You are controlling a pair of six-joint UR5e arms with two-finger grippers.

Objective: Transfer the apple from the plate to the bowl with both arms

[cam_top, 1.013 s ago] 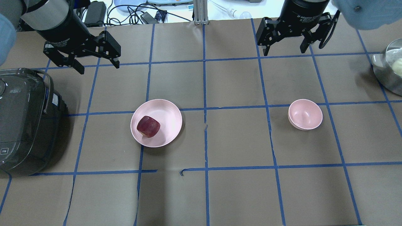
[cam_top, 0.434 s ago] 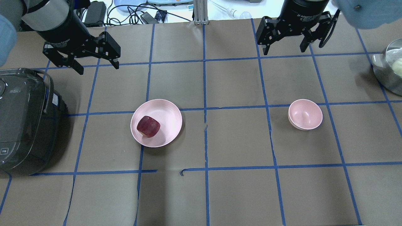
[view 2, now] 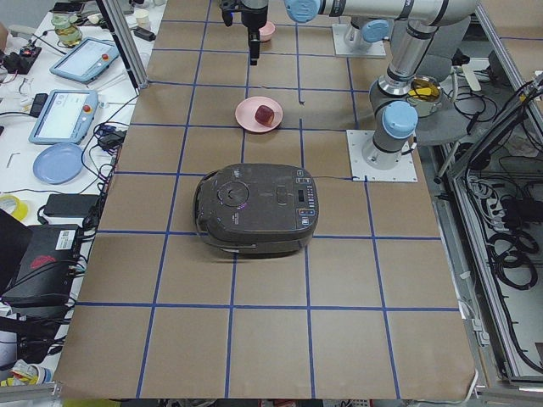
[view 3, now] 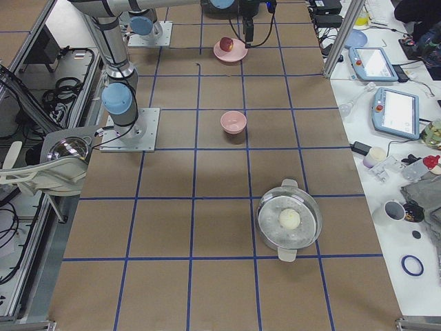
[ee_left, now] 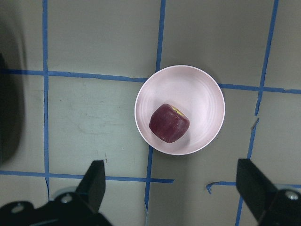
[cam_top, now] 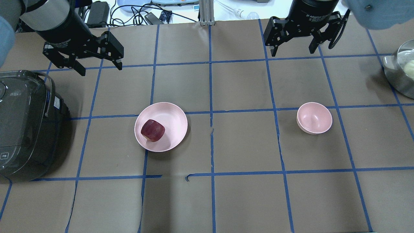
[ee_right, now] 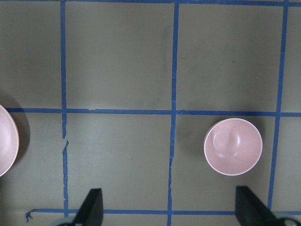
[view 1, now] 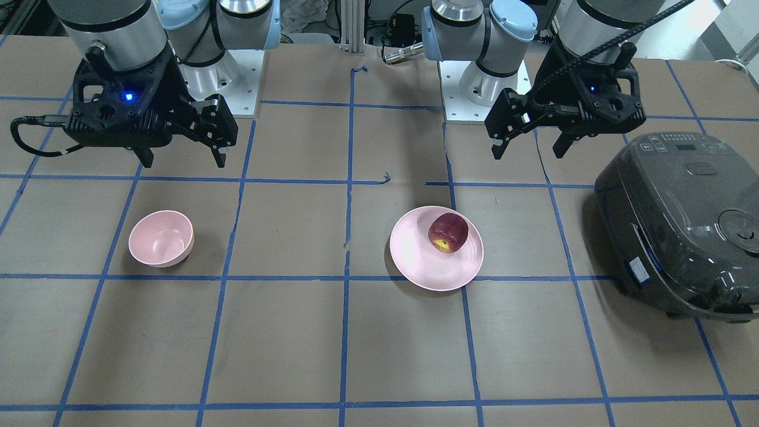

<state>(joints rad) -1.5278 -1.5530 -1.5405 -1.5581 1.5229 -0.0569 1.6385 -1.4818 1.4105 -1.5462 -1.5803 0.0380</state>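
The dark red apple (cam_top: 152, 130) lies on the left part of the flat pink plate (cam_top: 174, 120), left of the table's middle; both also show in the left wrist view, apple (ee_left: 170, 123) on plate (ee_left: 207, 103). The small pink bowl (cam_top: 314, 117) stands empty to the right, also in the right wrist view (ee_right: 233, 146). My left gripper (cam_top: 98, 68) hangs open and empty high above the table, behind and left of the plate. My right gripper (cam_top: 293, 51) hangs open and empty behind the bowl.
A dark rice cooker (cam_top: 26, 123) stands at the left edge of the table, near the plate. A steel pot (cam_top: 401, 72) with a pale round thing in it sits at the right edge. Blue tape lines grid the brown table cover.
Both grippers have kept still and stayed open. The apple, plate and bowl have not moved.
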